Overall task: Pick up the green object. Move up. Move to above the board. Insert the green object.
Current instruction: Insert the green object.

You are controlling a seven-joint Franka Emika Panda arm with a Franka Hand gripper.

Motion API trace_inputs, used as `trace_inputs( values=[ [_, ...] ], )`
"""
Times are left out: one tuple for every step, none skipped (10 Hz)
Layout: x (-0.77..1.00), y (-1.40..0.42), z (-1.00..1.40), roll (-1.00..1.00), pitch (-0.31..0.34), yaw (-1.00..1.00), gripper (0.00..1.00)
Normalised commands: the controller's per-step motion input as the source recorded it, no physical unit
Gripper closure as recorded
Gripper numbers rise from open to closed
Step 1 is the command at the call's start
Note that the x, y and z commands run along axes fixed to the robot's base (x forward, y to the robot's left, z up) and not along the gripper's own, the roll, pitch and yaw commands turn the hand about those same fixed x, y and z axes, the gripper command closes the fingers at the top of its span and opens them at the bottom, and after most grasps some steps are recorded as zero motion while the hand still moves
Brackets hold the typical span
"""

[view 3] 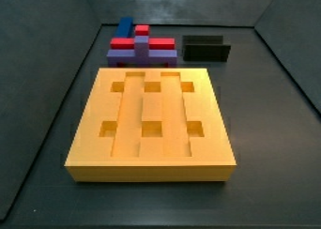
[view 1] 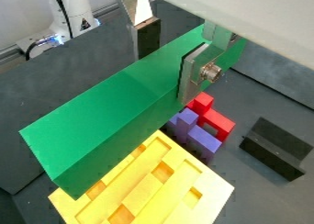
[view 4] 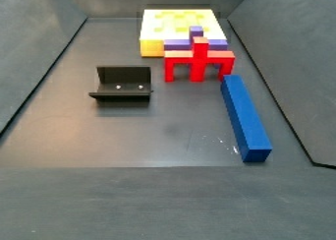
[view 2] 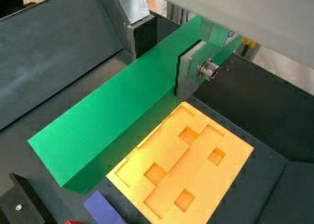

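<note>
The gripper (view 2: 172, 53) hung above the board (view 2: 185, 159), its fingers (view 2: 192, 70) closed on the green object (view 2: 117, 113), held lengthwise over the board's edge. The carry looked done; next it needed lining up with a long slot and lowering.
</note>
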Motion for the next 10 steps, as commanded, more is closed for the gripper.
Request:
trace_inputs(
  values=[
    [0.31, -0.2, -0.79, 0.15, -0.001, 0.0, 1.0],
    [0.34, -0.33, -1.0, 0.15, -0.01, 0.0, 1.0],
    [0.29, -0.36, -1.0, 0.11, -0.029, 0.03, 1.0],
    [0.17, -0.31, -1.0, 0.16, 0.0, 0.07, 1.0],
    [-0.3, -0.15, -0.95, 0.23, -0.034, 0.07, 1.0],
    [-0.42, -0.11, -0.98, 0.2, -0.044, 0.03, 1.0],
    [-0.44, -0.15, -1.0, 0.16, -0.041, 0.0, 1.0],
    [-0.4, -0.24, -1.0, 0.11, -0.033, 0.0, 1.0],
    [-0.26, -0.25, -1.0, 0.05, 0.0, 0.03, 1.0],
    [-0.21, -0.23, -1.0, 0.02, -0.007, 0.11, 1.0]
  ],
)
